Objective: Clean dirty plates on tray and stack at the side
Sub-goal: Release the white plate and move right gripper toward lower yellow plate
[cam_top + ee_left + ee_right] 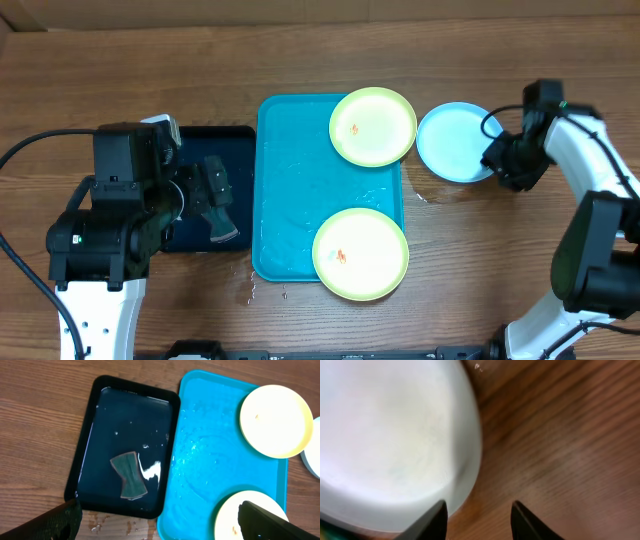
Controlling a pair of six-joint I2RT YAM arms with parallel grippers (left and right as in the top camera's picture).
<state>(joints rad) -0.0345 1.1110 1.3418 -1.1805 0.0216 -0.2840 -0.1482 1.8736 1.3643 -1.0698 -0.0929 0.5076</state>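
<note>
The turquoise tray (285, 200) lies mid-table and looks wet. Two lime-green plates with small orange smears rest on its right side, one at the far end (373, 126) and one at the near end (360, 254); both also show in the left wrist view (275, 420) (230, 515). The light blue plate (452, 142) sits on the table right of the tray. My right gripper (497, 160) (479, 515) is open and empty, low at the blue plate's (390, 435) right rim. My left gripper (218, 205) (160, 520) is open and empty above the dark tray.
A dark navy-black tray (100, 405) left of the turquoise tray holds water and a dark green sponge (129, 476). Water drops lie on the wooden table by the trays' near edge (100, 520) and near the blue plate (420, 197).
</note>
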